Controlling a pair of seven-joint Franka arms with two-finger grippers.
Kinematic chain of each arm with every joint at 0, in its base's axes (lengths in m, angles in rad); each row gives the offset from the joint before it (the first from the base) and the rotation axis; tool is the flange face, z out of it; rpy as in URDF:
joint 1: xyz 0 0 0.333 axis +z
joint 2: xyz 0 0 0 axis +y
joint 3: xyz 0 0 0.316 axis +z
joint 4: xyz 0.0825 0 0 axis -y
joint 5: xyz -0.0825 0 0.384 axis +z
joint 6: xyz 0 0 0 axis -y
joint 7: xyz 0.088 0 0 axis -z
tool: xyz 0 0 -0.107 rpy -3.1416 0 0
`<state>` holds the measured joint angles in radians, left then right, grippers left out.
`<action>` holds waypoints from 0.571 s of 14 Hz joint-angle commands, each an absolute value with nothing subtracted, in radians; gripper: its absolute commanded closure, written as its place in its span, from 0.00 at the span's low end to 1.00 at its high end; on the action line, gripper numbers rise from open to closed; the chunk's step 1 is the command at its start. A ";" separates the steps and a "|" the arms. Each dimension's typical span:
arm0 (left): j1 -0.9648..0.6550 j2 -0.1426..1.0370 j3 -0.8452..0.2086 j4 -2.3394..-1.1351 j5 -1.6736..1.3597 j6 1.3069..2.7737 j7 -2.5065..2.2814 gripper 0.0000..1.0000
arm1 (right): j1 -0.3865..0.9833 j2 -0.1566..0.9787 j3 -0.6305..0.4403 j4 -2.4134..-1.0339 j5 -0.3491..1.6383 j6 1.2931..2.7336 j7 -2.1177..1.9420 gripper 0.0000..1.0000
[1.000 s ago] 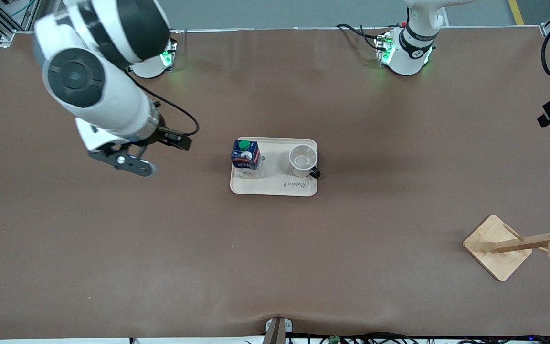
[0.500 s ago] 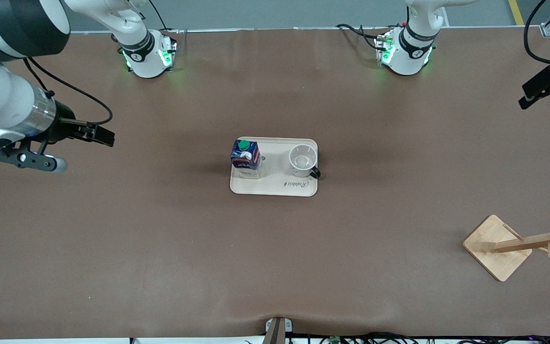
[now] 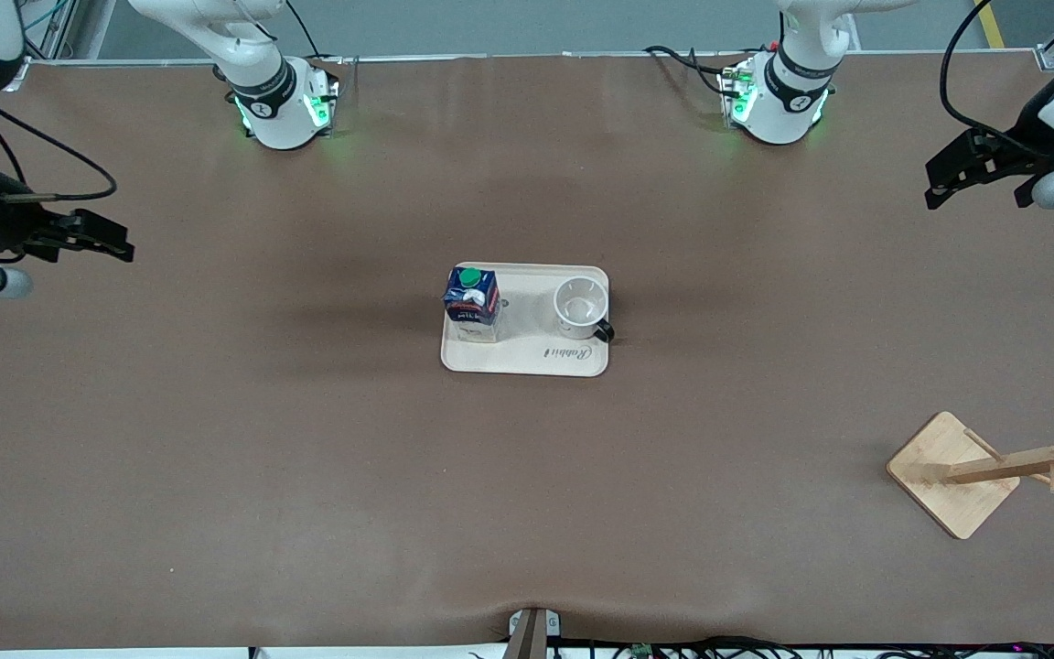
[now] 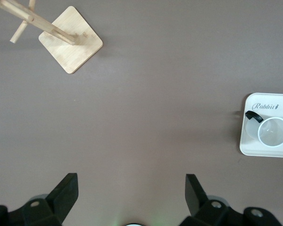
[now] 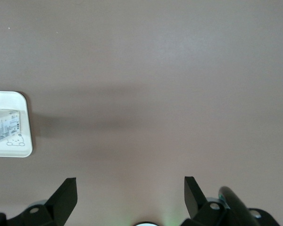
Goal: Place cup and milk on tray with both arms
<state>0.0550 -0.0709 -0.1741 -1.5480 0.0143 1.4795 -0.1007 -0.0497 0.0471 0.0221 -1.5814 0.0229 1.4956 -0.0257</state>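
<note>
While the milk (image 3: 471,298) and the cup (image 3: 581,307) stand side by side on the tray (image 3: 524,359) at the middle of the worktop, milk toward the right arm's end, both arms hang high and clear. With fingers spread and empty, the right gripper (image 5: 127,194) is over the right arm's edge and the left gripper (image 4: 130,193) over the left arm's edge. A wooden rack (image 3: 984,469) lies near the front corner at the left arm's end.

Milk (image 3: 471,298) and cup (image 3: 580,307) stand apart on tray (image 3: 527,359).
</note>
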 commanded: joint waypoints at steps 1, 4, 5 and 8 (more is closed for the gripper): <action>0.060 -0.071 -0.178 -1.554 0.002 1.488 -0.092 0.00 | -0.075 0.026 0.041 -1.592 0.034 1.506 -0.058 0.00; 0.063 -0.063 -0.176 -1.554 0.002 1.499 -0.092 0.00 | -0.080 0.025 0.043 -1.591 0.034 1.506 -0.058 0.00; 0.063 -0.063 -0.178 -1.554 0.002 1.499 -0.092 0.00 | -0.080 0.025 0.043 -1.589 0.035 1.503 -0.057 0.00; 0.061 -0.063 -0.178 -1.554 0.002 1.506 -0.092 0.00 | -0.077 0.025 0.043 -1.591 0.034 1.496 -0.057 0.00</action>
<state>0.0566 -0.0570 -0.1756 -1.5493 0.0143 1.4907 -0.1007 -0.0621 0.0433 0.0321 -1.5810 0.0244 1.5009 -0.0483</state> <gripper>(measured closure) 0.000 0.000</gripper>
